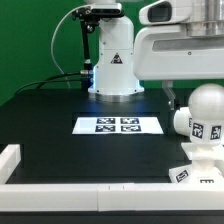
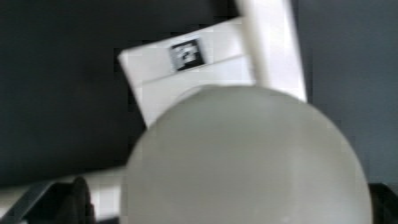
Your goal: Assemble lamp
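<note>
The lamp's round-headed bulb [image 1: 205, 108] stands upright on the flared square base [image 1: 197, 166] at the exterior view's right edge. Both carry square tags. My gripper [image 1: 193, 97] hangs over the bulb's head with its jaws spread to either side. One dark finger [image 1: 169, 95] shows a little apart from the head. In the wrist view the bulb's head [image 2: 240, 160] fills the space at my gripper [image 2: 214, 208]. The base [image 2: 187, 62] with a tag lies beyond it. The shade is partly hidden behind the bulb in the exterior view.
The marker board [image 1: 118, 125] lies in the middle of the black table. A low white rail [image 1: 60, 188] runs along the front and left edges. The arm's white pedestal [image 1: 115, 65] stands at the back, and a white rail [image 2: 269, 40] shows beside the base.
</note>
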{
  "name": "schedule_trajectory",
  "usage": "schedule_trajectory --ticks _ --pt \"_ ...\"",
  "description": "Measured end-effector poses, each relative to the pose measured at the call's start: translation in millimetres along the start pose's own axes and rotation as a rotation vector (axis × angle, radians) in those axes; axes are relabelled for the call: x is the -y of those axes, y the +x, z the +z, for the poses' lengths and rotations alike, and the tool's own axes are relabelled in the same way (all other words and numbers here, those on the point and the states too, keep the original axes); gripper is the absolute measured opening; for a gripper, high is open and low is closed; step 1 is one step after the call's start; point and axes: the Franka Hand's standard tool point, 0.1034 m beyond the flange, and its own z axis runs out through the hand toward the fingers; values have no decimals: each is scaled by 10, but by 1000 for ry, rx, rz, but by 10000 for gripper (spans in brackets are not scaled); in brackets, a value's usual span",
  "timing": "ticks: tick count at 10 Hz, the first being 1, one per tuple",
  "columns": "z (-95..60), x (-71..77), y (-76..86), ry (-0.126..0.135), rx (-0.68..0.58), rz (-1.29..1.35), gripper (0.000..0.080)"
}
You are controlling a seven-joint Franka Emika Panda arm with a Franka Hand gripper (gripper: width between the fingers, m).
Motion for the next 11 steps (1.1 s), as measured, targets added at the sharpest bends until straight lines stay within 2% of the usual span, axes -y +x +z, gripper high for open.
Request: schedule_trajectory --ticks 1,3,4,5,8,11 --pt "-7 9 39 -9 -26 -136 698" --pt "1 2 67 -4 -54 -106 698" --pt "0 1 70 -4 -55 -98 589" --pt "1 -1 70 -3 -55 -67 566" --pt "-2 -27 75 1 -56 163 566" --pt "9 -78 49 1 -41 605 566"
